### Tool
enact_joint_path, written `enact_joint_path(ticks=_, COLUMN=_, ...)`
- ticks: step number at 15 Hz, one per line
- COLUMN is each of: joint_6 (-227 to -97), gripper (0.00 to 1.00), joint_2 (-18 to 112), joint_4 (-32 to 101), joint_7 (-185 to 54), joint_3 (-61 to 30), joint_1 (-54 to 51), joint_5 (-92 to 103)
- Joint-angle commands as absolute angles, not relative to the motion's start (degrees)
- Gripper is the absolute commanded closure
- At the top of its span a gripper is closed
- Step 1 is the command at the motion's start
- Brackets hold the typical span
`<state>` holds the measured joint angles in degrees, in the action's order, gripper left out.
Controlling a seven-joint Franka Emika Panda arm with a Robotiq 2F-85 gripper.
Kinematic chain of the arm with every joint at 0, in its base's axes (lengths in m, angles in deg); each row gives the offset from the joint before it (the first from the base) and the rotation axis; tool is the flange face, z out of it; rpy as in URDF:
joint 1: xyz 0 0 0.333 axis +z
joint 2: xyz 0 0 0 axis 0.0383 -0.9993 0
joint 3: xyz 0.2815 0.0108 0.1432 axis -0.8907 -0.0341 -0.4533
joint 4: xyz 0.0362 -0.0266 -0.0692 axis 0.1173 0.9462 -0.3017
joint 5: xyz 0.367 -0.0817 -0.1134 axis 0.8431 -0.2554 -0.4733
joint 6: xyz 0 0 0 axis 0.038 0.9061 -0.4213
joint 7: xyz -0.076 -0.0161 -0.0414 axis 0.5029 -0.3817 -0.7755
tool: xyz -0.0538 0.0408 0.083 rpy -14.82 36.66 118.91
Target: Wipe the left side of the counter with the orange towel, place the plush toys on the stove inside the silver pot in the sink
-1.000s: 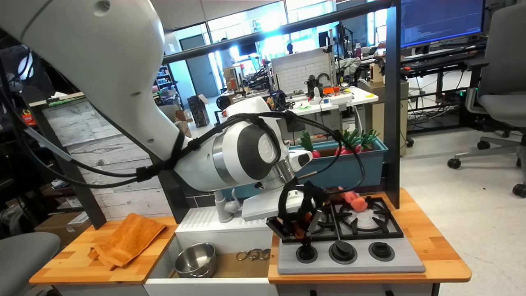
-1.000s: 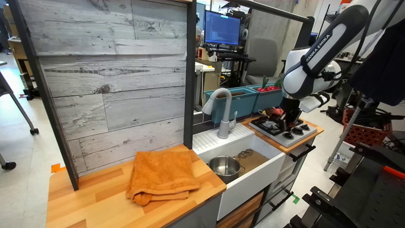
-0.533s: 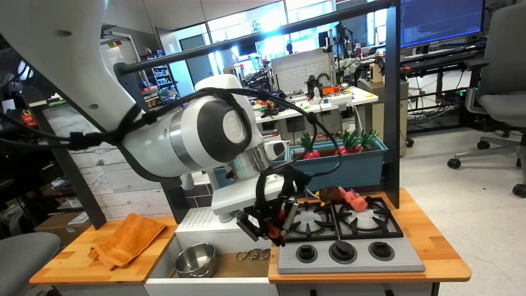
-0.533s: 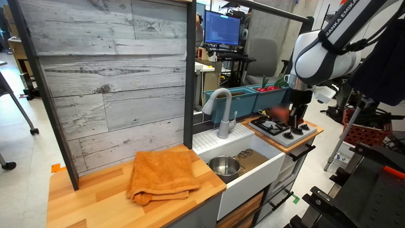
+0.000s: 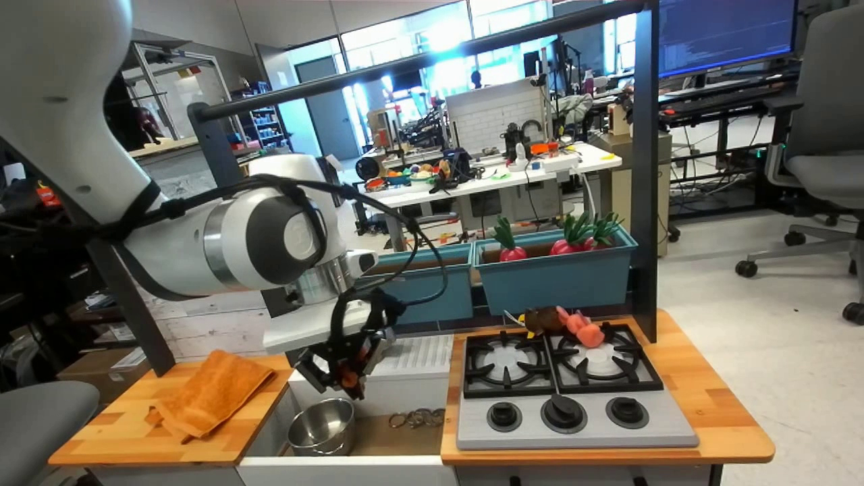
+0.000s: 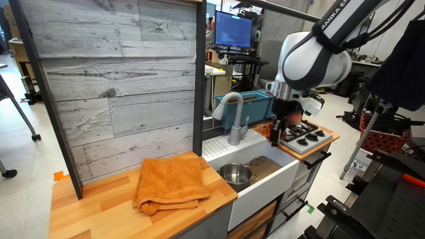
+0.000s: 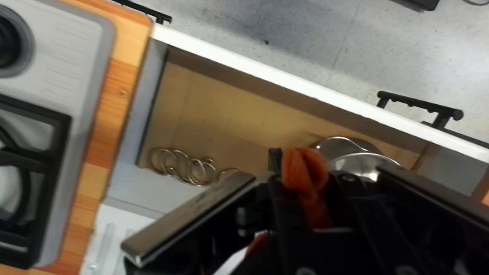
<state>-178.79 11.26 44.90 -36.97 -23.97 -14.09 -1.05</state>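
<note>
My gripper (image 5: 352, 390) is shut on an orange plush toy (image 7: 304, 172), whose rounded end sticks out between the fingertips in the wrist view. It hangs above the sink (image 5: 398, 462), up and to the side of the silver pot (image 5: 321, 426). The pot stands in the basin, and nothing shows inside it. Two more plush toys, a dark brown one (image 5: 542, 320) and a pinkish-red one (image 5: 586, 331), lie at the back of the stove (image 5: 523, 439). The orange towel (image 6: 171, 184) rests folded on the left side of the counter (image 6: 109, 215).
Metal rings (image 5: 420, 418) lie on the sink floor. A grey faucet (image 6: 236, 126) rises behind the basin. Blue planters (image 5: 553, 277) line the back behind stove and sink. A dark post (image 5: 644, 202) and an overhead rail (image 5: 432, 61) frame the kitchen.
My gripper has moved from over the stove to over the sink, carrying the orange plush toy. The towel, pot and the toys on the stove have stayed put.
</note>
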Motion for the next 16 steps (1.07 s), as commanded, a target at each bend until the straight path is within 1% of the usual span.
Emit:
enact_joint_path(ticks=1, joint_6=-178.2, gripper=0.98, joint_2=4.7, joint_4=37.4, joint_7=-38.4, joint_3=-25.9, joint_1=-10.2, joint_5=0.0)
enact_joint_path(ticks=4, joint_6=-179.4, gripper=0.98, joint_2=0.4, joint_4=32.3, joint_7=-40.4, joint_3=-26.4, joint_1=-6.8, joint_5=-0.1)
enact_joint_path(ticks=7, joint_6=-177.5, gripper=0.98, joint_2=-3.9, joint_4=26.0, joint_7=-42.7, joint_3=-25.6, joint_1=-4.2, joint_5=-0.1)
enact_joint_path(ticks=8, joint_6=-176.8, gripper=0.92, joint_2=-4.8, joint_4=24.6, joint_7=-43.1, joint_3=-25.4, joint_1=-3.8, joint_5=-0.1)
enact_joint_path(ticks=9, joint_6=-176.5, gripper=0.66, joint_2=-5.7, joint_4=23.4, joint_7=-43.6, joint_3=-25.1, joint_1=-3.5, joint_5=-0.2)
enact_joint_path(ticks=10, joint_6=-176.2, gripper=0.66, joint_2=-6.1, joint_4=23.0, joint_7=-43.6, joint_3=-25.0, joint_1=-3.5, joint_5=-0.3)
enact_joint_path(ticks=11, joint_6=-175.8, gripper=0.61, joint_2=-6.4, joint_4=22.8, joint_7=-43.2, joint_3=-25.0, joint_1=-3.8, joint_5=-0.4)
enact_joint_path(ticks=13, joint_6=-172.3, gripper=0.46, joint_2=-4.3, joint_4=25.0, joint_7=-44.6, joint_3=-22.6, joint_1=-2.9, joint_5=-1.3)
enact_joint_path(ticks=16, joint_6=-168.0, gripper=0.25, joint_2=1.6, joint_4=31.8, joint_7=-43.4, joint_3=-20.9, joint_1=-4.0, joint_5=-2.3)
